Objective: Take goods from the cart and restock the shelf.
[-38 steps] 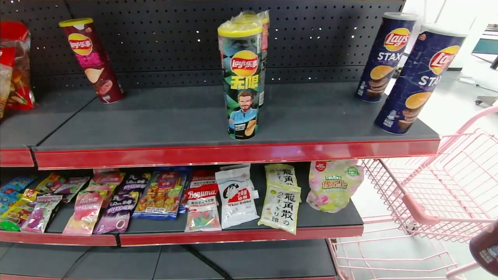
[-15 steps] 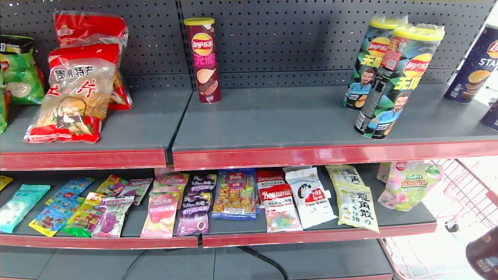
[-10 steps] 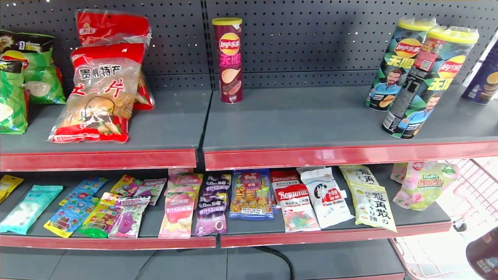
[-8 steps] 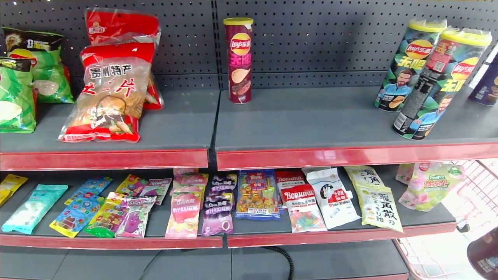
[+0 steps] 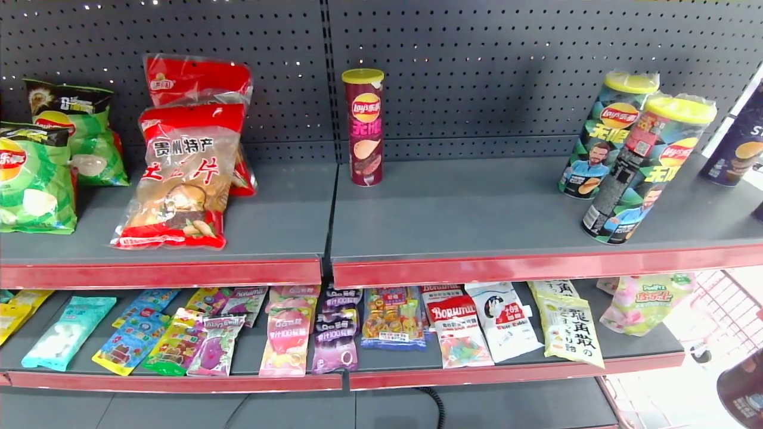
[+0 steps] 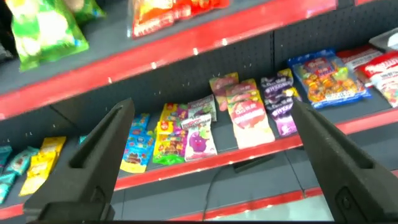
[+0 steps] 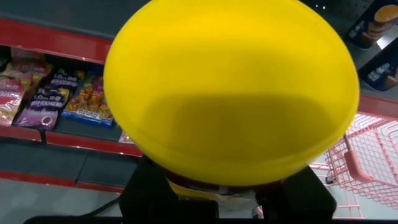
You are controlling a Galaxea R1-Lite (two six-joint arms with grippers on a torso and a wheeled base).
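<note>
A maroon chip can with a yellow lid (image 7: pixel 230 87) is held in my right gripper (image 7: pixel 221 198), which is shut on it just below the lid. The can's dark end (image 5: pixel 742 387) shows at the lower right of the head view, in front of the shelf's right end. A matching maroon can (image 5: pixel 363 128) stands at the back of the upper shelf (image 5: pixel 453 208). My left gripper (image 6: pixel 211 168) is open with nothing between its fingers, low before the candy shelf (image 6: pixel 249 152). The pink cart (image 7: pixel 367 165) stands right of the shelving.
Two green chip cans (image 5: pixel 632 161) and a dark blue can (image 5: pixel 736 149) stand on the upper shelf's right. Red snack bags (image 5: pixel 185 173) and green chip bags (image 5: pixel 36 179) fill its left. Candy packets (image 5: pixel 334 328) line the lower shelf. Bare shelf lies between the maroon and green cans.
The head camera has swung left, away from the cart, and then tilted, so the whole shelf shifted in the picture. The held can stays at the lower right corner.
</note>
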